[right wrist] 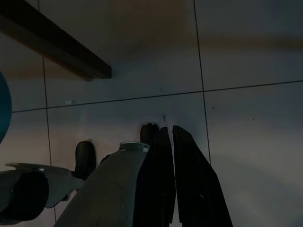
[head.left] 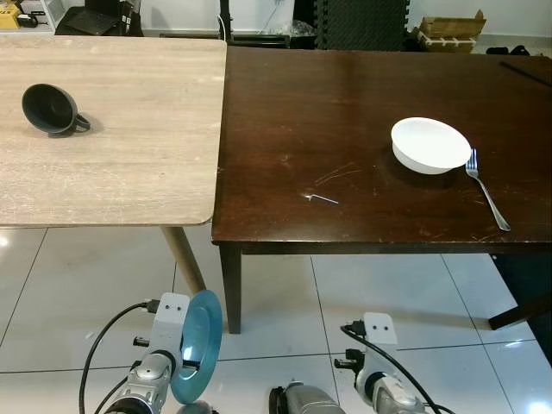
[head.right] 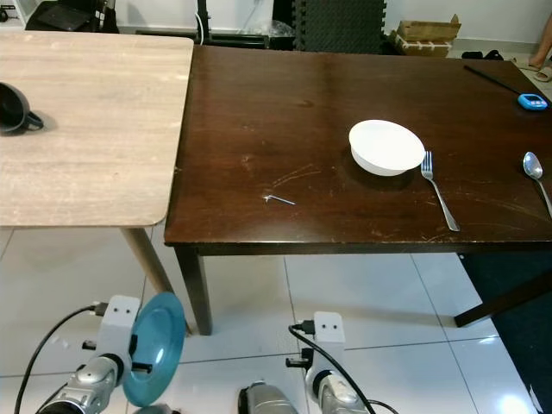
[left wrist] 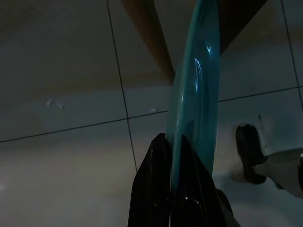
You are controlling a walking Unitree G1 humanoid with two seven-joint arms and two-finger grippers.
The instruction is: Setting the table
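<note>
A teal plate (head.left: 197, 345) hangs on edge low over the tiled floor, in front of the tables, and my left gripper (left wrist: 169, 137) is shut on its rim. On the dark wooden table (head.left: 345, 95) a white bowl (head.left: 429, 144) sits at the right, with a fork (head.left: 487, 190) just to its right and a spoon (head.right: 536, 172) farther right. A black cup (head.left: 52, 109) lies on its side on the light wooden table (head.left: 121, 164). My right gripper (right wrist: 168, 128) hangs idle above the floor, shut on nothing.
A small bent metal key (head.left: 322, 199) lies near the dark table's front edge. A blue gadget (head.right: 532, 102) and a thin black stick (head.right: 492, 79) rest at its far right. Table legs (head.left: 229, 289) stand ahead of me. Boxes and dark mats line the back wall.
</note>
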